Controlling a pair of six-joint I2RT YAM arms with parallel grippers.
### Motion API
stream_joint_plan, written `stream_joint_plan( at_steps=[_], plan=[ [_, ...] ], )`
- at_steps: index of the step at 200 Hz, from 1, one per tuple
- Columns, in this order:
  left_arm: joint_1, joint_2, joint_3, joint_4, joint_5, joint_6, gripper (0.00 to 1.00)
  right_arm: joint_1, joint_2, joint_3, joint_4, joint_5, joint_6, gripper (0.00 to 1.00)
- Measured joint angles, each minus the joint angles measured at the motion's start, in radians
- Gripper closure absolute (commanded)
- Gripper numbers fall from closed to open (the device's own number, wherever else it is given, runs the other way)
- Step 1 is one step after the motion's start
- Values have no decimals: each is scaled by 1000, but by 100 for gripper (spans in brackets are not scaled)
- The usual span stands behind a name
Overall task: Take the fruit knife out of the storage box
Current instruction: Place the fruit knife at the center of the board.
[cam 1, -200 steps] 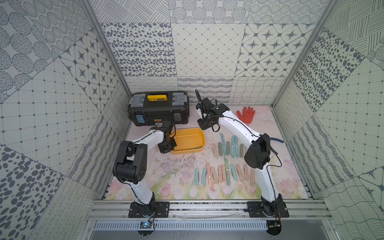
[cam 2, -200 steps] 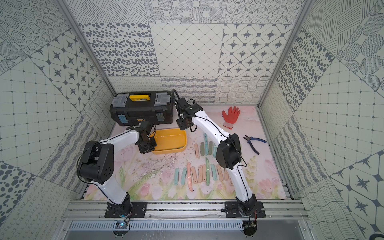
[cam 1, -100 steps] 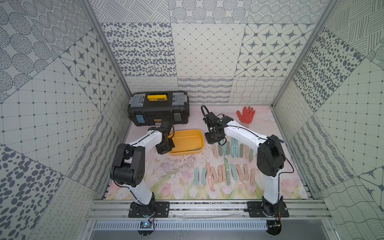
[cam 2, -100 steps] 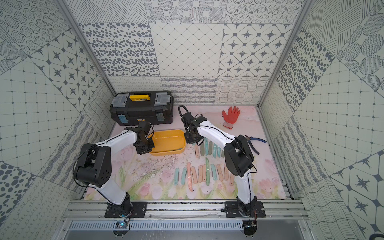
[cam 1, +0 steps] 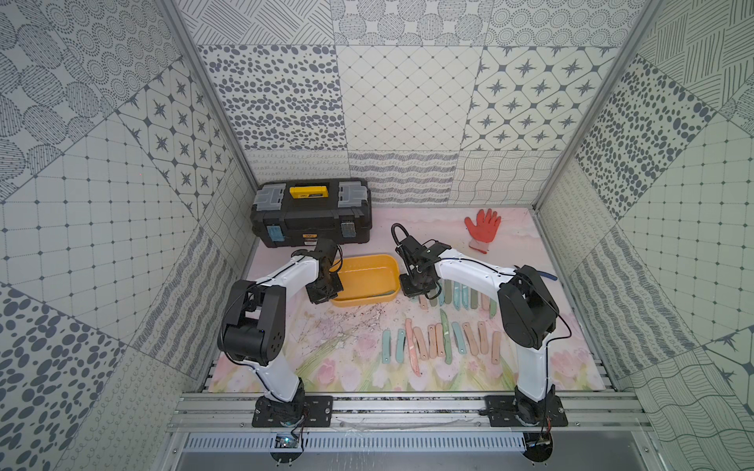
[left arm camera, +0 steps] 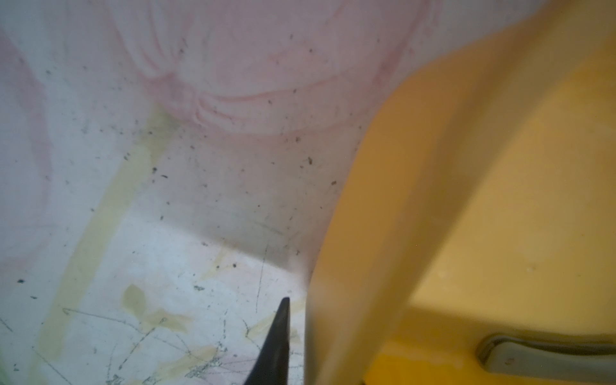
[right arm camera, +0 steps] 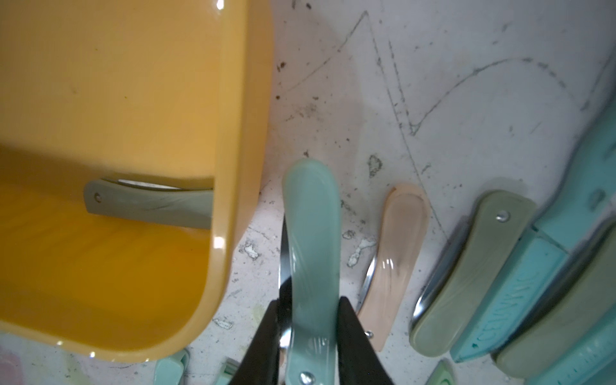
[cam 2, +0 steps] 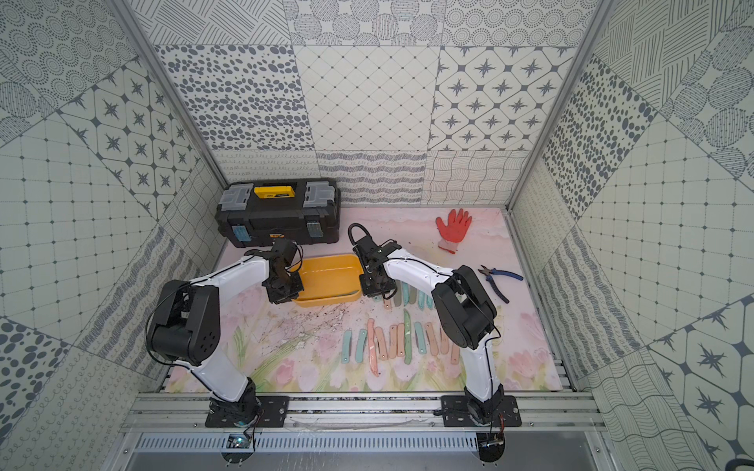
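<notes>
Scuffed floral mat (cam 1: 347, 346), patterned tile walls all round. Black toolbox (cam 1: 312, 212) behind the storage box (cam 1: 365, 281); red glove (cam 1: 482, 228) and pliers (cam 2: 500, 281) well right of it; folded knives (cam 1: 483, 342) in rows right and in front. Left gripper (cam 1: 324, 291) pinches the box's left rim. Right gripper (right arm camera: 308, 310) clamps a mint fruit knife (right arm camera: 311, 216) just outside the box's right wall; grey-green knife (right arm camera: 146, 203) lies inside. A second ago the right gripper was raised behind the box, now low beside it

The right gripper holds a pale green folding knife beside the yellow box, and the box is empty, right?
Not empty. The right wrist view shows a grey-green knife inside the storage box; the right gripper does hold the pale green knife beside it.
</notes>
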Motion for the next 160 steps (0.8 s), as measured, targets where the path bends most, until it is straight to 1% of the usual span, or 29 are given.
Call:
stream_joint_plan(
  at_steps=[55,77,107,135,160],
  plan=[
    [1,3,2,0,1,0,85,0,43,-10,30,-1,19,82],
    [2,3,1,1,3,0,83,0,58,-14,34,-2,19,82],
    [4,5,1,1,4,0,82,0,65,-18,39,-8,19,77],
    [8,6,0,4,6,0,83,0,65,-23,44,-11,19,68],
    [9,14,-2,10,11,0,82,0,65,-26,44,-13,19,64]
  ],
)
